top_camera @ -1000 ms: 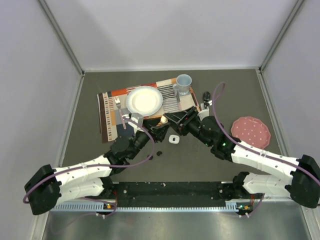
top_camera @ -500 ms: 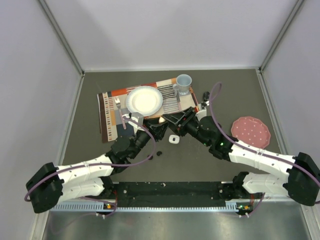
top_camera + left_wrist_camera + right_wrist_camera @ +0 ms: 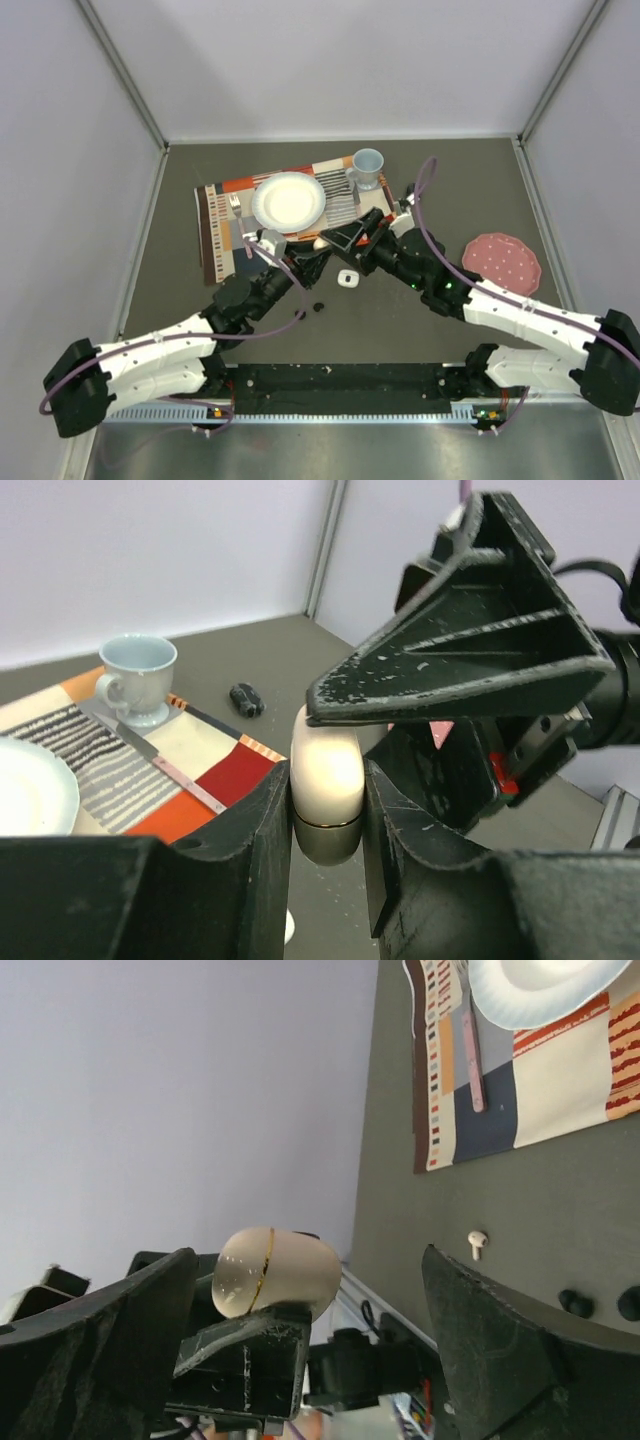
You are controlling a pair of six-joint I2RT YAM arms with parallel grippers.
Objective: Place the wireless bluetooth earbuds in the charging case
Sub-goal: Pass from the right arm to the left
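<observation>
Cream and glossy, that charging case [image 3: 326, 780], with a thin gold seam round it, and the table [image 3: 470, 180] is dark grey. The placemat [image 3: 215, 225] is a patchwork of orange, red, cream and navy with black-and-white stripes; white plate [image 3: 289, 200], pale blue cup [image 3: 367, 168]. There's a pink plate [image 3: 501, 263] dotted white, one white earbud [image 3: 477, 1243], two black earbuds [image 3: 573, 1302].

Cream oval charging case [image 3: 326, 770], closed, gold seam around middle, pinched aloft in left gripper [image 3: 327, 820]. One white stemmed earbud [image 3: 477, 1243], two black earbuds [image 3: 573, 1302] loose on dark table [image 3: 450, 1200].
</observation>
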